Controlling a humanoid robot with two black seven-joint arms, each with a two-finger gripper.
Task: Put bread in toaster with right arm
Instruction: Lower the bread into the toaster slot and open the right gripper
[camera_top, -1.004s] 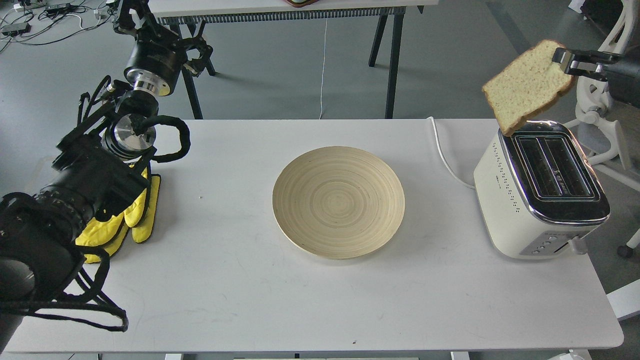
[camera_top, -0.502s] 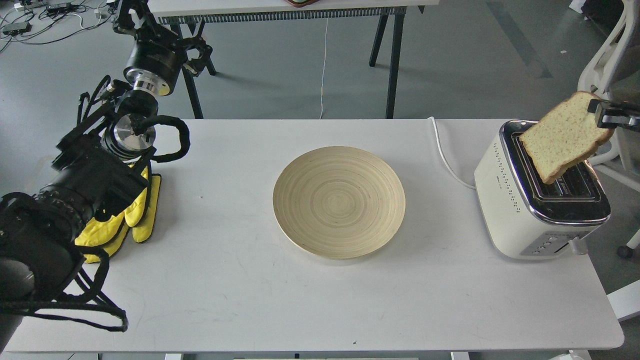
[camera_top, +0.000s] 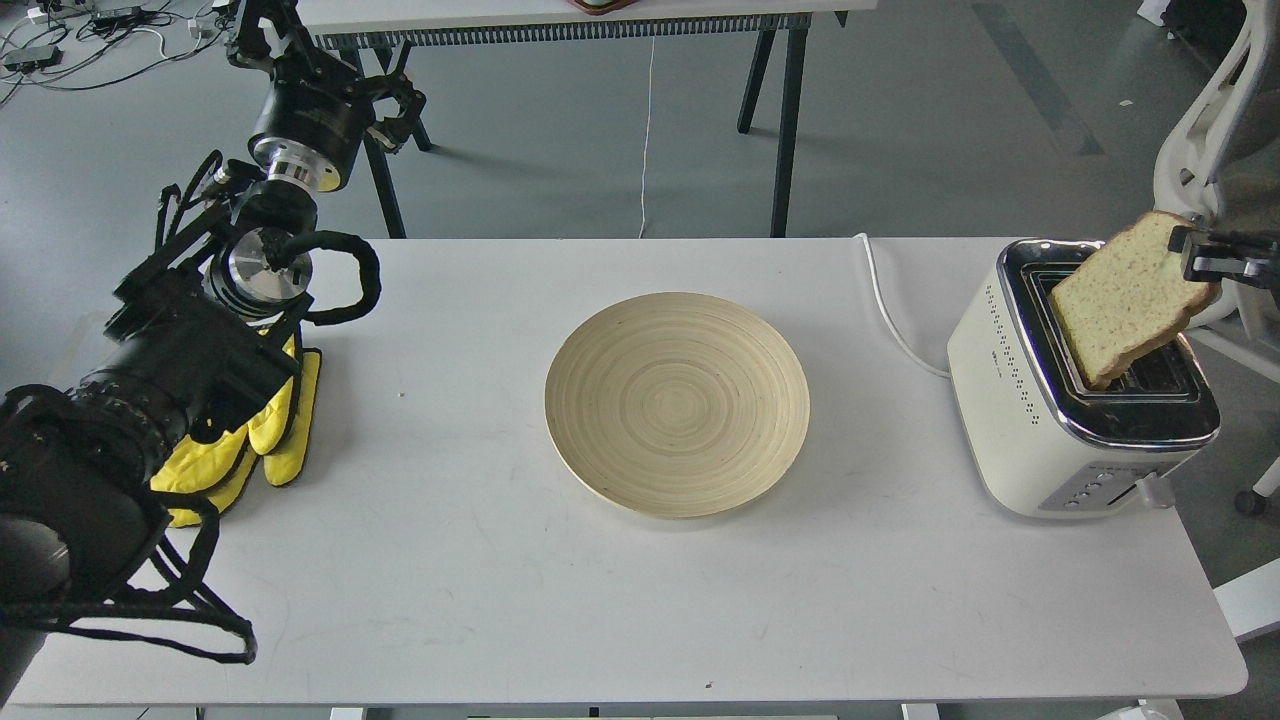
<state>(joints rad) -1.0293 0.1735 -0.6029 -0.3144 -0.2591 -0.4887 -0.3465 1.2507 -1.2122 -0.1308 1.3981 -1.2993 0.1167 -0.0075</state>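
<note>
**Seating the slice in the slot**

The left gripper (camera_top: 262, 30), raised far left, is open and empty. The empty plate (camera_top: 677, 404) sits mid-table. At the toaster (camera_top: 1080, 385), the bread (camera_top: 1125, 312) leans, lower corner entering a slot, pinched by the right gripper (camera_top: 1198, 262). Straighten it upright before releasing.

a robotics lab or test room rather than a home kitchen. a plain white worktop (camera_top: 620, 600) stands on a bare grey floor (camera_top: 900, 120). loose cables and power strips (camera_top: 90, 30) lie on the floor at the far left. a second table on black trestle legs (camera_top: 785, 110) stands behind, and part of a white office chair (camera_top: 1200, 150) shows at the right. a black jointed robot arm (camera_top: 200, 330) with exposed wiring reaches in from the left.
</note>
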